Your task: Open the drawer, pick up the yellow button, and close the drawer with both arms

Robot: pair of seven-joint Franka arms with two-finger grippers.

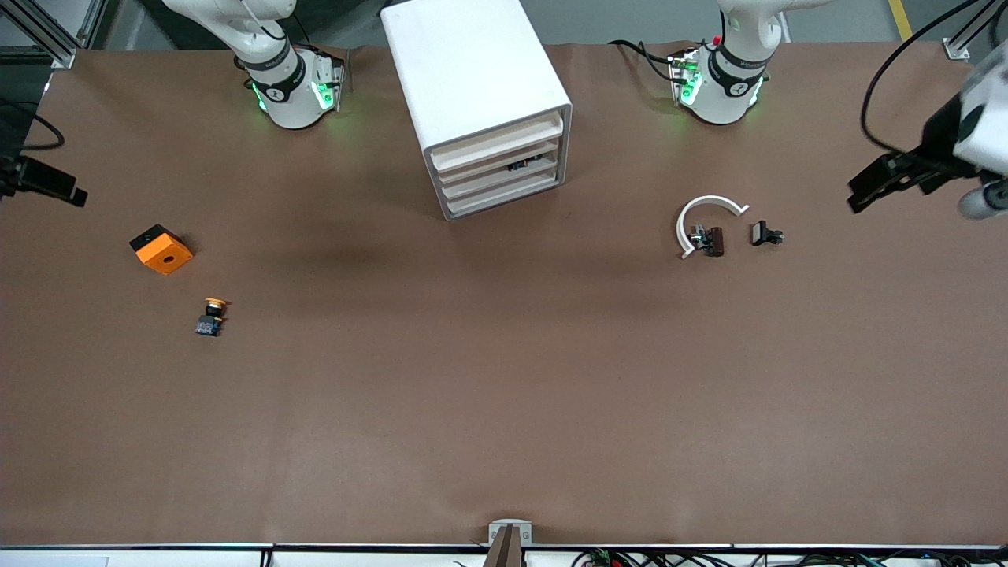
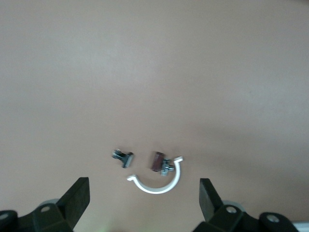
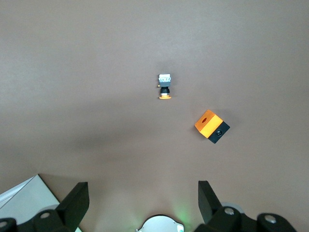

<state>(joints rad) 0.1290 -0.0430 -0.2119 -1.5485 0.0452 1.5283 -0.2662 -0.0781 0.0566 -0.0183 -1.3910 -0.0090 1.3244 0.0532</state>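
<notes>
The white cabinet (image 1: pixel 472 71) stands between the two arm bases, and its uppermost drawer (image 1: pixel 498 140) is shut, flush with the three below it. The button (image 1: pixel 211 315), with an orange cap and a blue base, lies on the bare table toward the right arm's end; the right wrist view also shows the button (image 3: pixel 164 87). My right gripper (image 3: pixel 142 186) hangs high over its end of the table, open and empty. High over the white arc (image 2: pixel 157 182) is my left gripper (image 2: pixel 143 186), also open and empty. Both grippers show in the front view.
An orange block with a hole (image 1: pixel 161 249) sits a little farther from the front camera than the button. The white arc (image 1: pixel 703 216) and small black parts (image 1: pixel 766 234) lie toward the left arm's end. My black grippers (image 1: pixel 890 179) jut in at both table ends.
</notes>
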